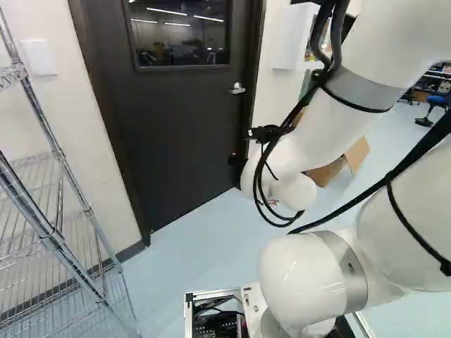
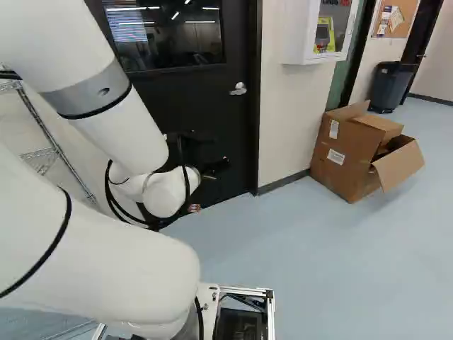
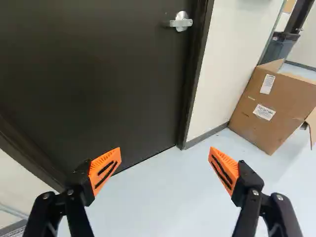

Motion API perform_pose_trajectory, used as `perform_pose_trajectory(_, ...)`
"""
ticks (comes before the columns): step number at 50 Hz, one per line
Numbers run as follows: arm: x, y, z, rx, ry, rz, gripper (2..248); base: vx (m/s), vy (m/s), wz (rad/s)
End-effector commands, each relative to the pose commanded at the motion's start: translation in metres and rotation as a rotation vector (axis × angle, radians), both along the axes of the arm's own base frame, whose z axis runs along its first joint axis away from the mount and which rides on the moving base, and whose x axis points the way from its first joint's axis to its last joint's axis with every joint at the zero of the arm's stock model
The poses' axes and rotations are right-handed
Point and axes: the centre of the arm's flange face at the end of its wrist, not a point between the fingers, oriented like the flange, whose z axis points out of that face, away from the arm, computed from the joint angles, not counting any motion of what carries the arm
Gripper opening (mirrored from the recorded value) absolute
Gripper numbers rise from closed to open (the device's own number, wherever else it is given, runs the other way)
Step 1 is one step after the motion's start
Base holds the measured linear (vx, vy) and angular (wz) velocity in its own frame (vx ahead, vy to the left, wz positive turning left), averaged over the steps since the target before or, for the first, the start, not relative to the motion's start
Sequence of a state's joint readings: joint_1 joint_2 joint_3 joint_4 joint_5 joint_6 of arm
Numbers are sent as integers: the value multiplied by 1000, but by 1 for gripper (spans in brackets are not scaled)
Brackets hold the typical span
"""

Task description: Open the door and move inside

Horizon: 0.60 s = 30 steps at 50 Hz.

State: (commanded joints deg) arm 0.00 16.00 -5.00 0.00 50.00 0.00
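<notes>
My gripper (image 2: 215, 168) hangs in front of the dark door (image 2: 191, 99) in the right base view, below the silver lever handle (image 2: 238, 89). In the wrist view the gripper (image 3: 165, 154) has its orange-padded fingers wide apart, with nothing between them. Ahead of it stand the door (image 3: 98, 74) and the handle (image 3: 181, 22), which is well beyond the fingertips and not touched. The door is closed in its frame, and its window (image 1: 180, 32) shows in the left base view.
A wire shelf rack (image 1: 53, 232) stands left of the door. Right of the door, an open cardboard box (image 2: 347, 152) sits on the floor by the wall, under a white wall cabinet (image 2: 318, 32). A dark bin (image 2: 391, 85) is farther back.
</notes>
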Motion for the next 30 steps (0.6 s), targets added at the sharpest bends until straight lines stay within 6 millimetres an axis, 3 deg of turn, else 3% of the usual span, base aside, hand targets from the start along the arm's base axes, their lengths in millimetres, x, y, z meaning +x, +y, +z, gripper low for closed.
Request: perform_pose_trajectory(30, 0, 0, 0, 0, 0, 0, 247, 78, 1, -3)
